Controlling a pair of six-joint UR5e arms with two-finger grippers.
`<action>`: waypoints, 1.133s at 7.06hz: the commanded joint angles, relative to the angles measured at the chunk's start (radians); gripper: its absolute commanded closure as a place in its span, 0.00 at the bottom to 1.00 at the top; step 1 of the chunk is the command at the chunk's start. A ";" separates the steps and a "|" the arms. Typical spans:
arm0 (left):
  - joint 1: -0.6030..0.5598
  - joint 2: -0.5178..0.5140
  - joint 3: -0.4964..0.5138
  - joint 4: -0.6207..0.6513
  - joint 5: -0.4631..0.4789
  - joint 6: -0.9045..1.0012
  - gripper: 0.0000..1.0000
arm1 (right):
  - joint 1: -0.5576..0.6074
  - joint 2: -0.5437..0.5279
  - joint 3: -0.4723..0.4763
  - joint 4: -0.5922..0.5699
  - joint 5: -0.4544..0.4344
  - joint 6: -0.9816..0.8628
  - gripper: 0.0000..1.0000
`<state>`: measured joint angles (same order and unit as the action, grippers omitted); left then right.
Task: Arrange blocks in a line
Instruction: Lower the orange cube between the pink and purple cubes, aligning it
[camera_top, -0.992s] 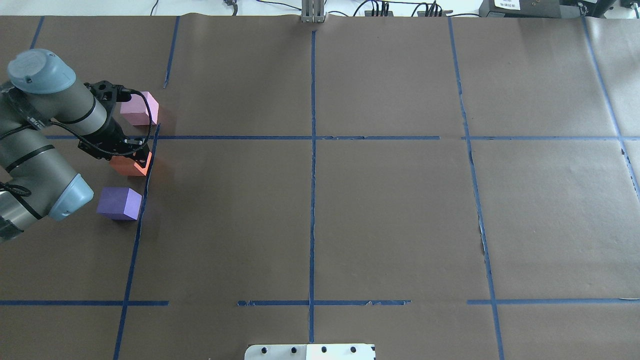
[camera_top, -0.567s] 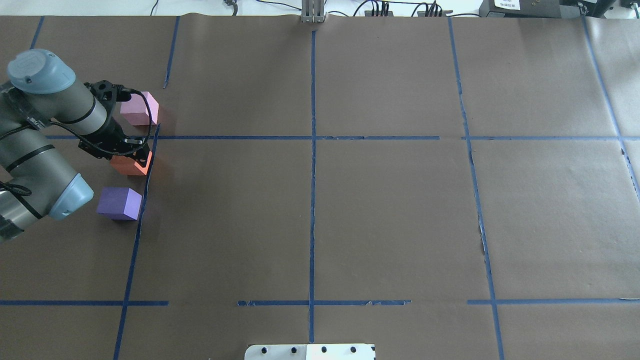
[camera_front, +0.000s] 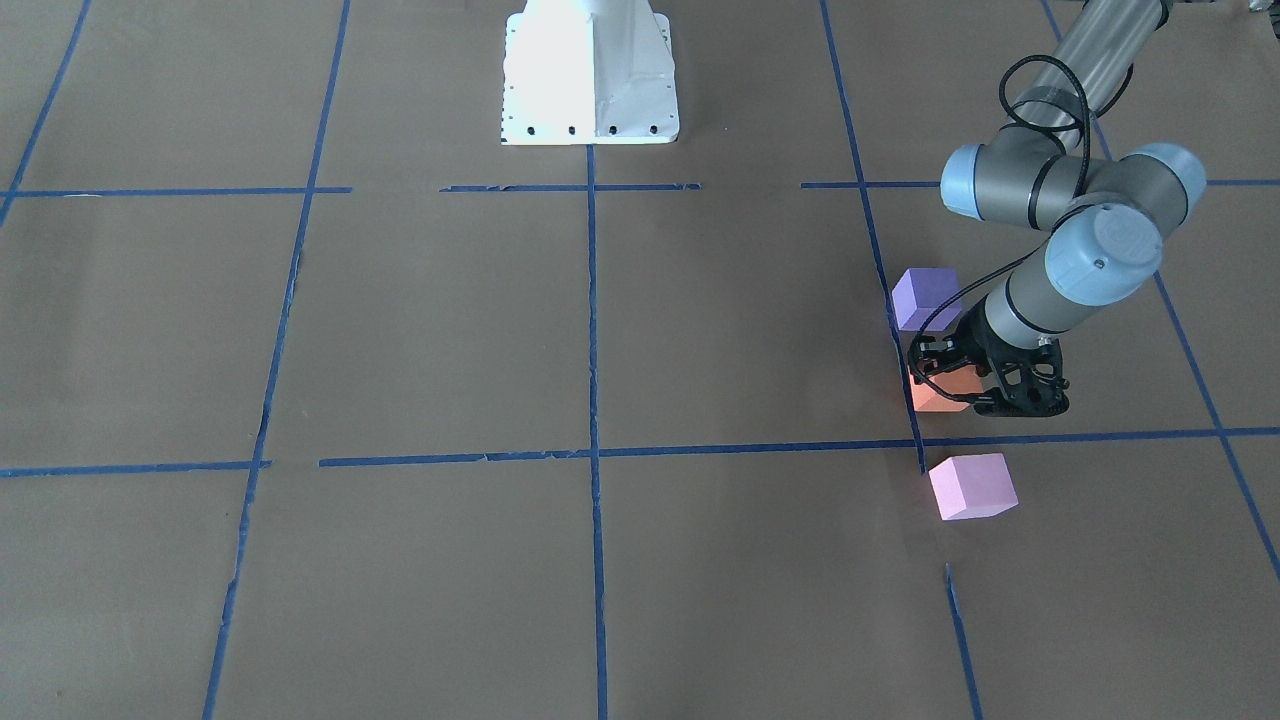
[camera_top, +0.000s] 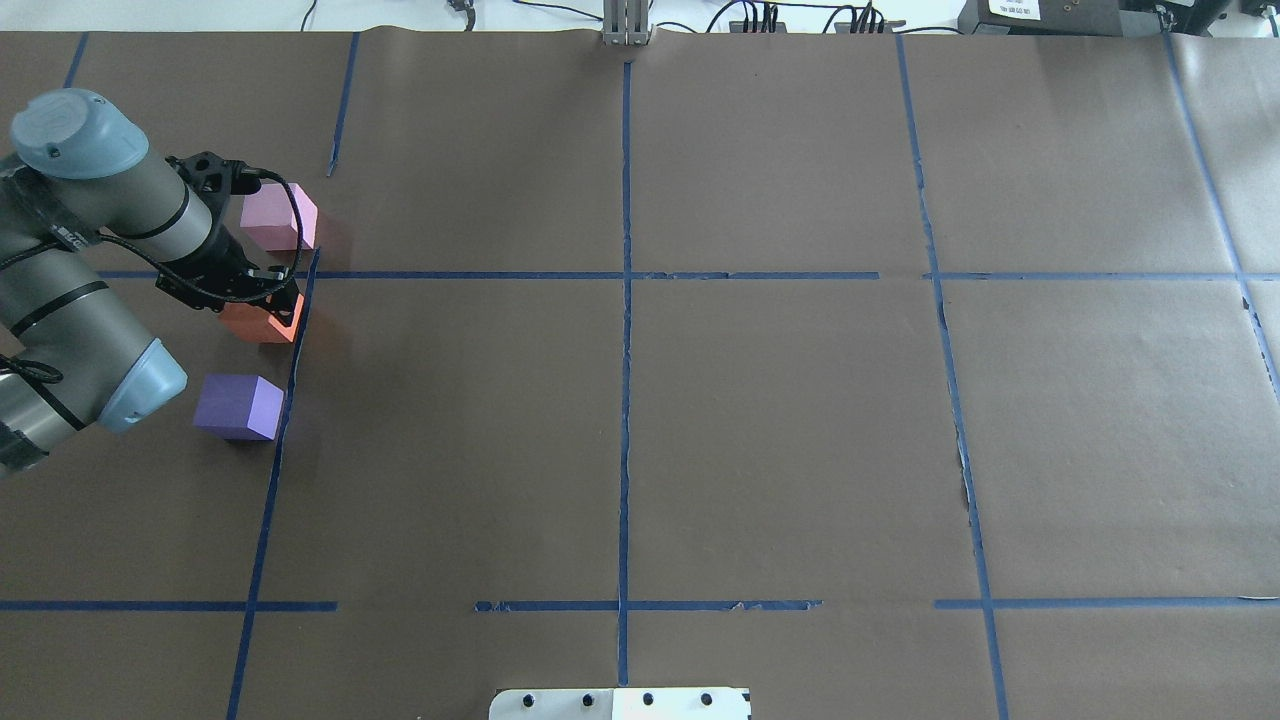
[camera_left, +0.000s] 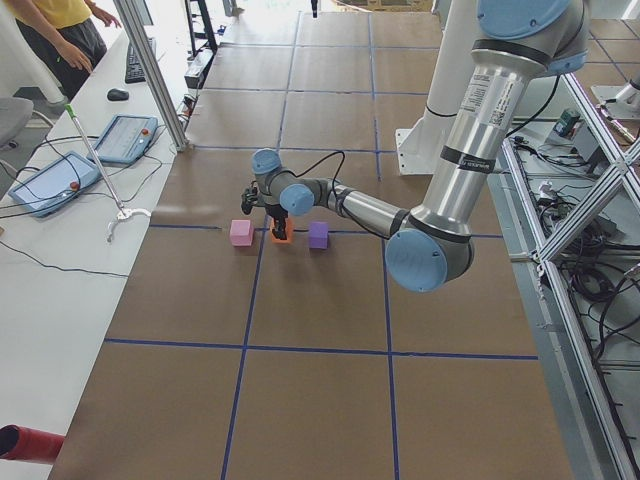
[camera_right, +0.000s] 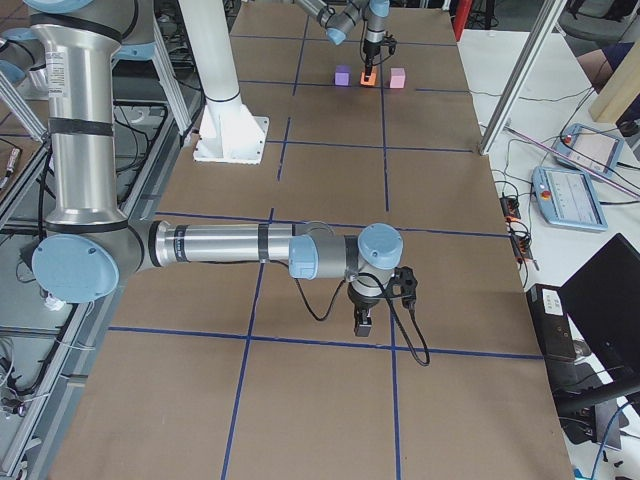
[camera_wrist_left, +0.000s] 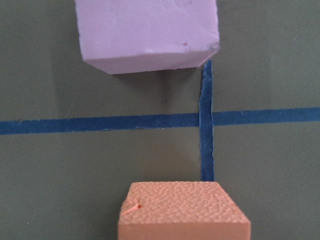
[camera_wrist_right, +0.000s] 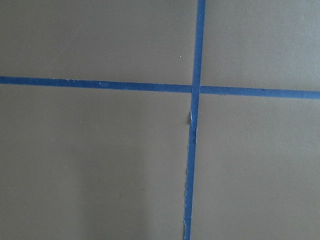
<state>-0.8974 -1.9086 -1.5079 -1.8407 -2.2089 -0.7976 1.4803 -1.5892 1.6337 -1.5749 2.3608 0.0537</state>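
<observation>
Orange block (camera_top: 262, 328) sits at the far left of the overhead frame, about mid-height, w/ your left gripper (camera_top: 268, 305) down over it. Its fingers are clamped on the block's sides, so it's holding that block. Can't tell if the block touches the paper. Pink block (camera_top: 278, 220) is above it in that frame and purple block (camera_top: 238, 406) below, w/ a gap each side, none touching. All three run just left of a blue tape line (camera_top: 250, 605), roughly along it. In the front-facing view the order flips: purple block (camera_front: 925, 297) highest, orange mid, pink block (camera_front: 972, 486) lowest, all right of ctr. Left wrist cam: orange block (camera_wrist_left: 184, 210) at bottom ctr, pink block (camera_wrist_left: 147, 32) at top, a tape crossing btw them.

Surface: brown paper (camera_top: 800, 450) over the whole table, cut into squares by the tape. White base plate (camera_front: 590, 70) at top ctr of the front-facing view.

Room: in the left-side view a white desk (camera_left: 50, 280) runs down the frame's left edge w/ two tablets (camera_left: 125, 138). A person (camera_left: 60, 30) is in the upper left corner and a metal post (camera_left: 150, 70) stands by the desk. Cables (camera_top: 760, 18) lie past the paper's far edge, top of the overhead frame.

Edges/room: the blocks are close to the overhead frame's left edge, and the left arm (camera_top: 80, 310) fills the strip btw them and that edge. Right gripper (camera_right: 360, 322) hangs low-ctr in the right-side view, near a tape crossing, well apart from the blocks at that frame's top. Open or closed, you can't tell.
</observation>
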 joint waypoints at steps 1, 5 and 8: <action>-0.003 -0.001 0.012 -0.011 0.000 0.000 0.74 | 0.000 0.000 0.000 0.001 0.000 0.000 0.00; -0.006 -0.001 0.018 -0.012 0.000 -0.002 0.73 | 0.000 0.000 0.000 0.001 0.000 0.000 0.00; -0.005 -0.003 0.028 -0.023 -0.002 -0.035 0.68 | 0.000 0.000 0.000 -0.001 0.000 0.000 0.00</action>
<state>-0.9027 -1.9111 -1.4863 -1.8592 -2.2103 -0.8275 1.4803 -1.5892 1.6337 -1.5752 2.3608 0.0537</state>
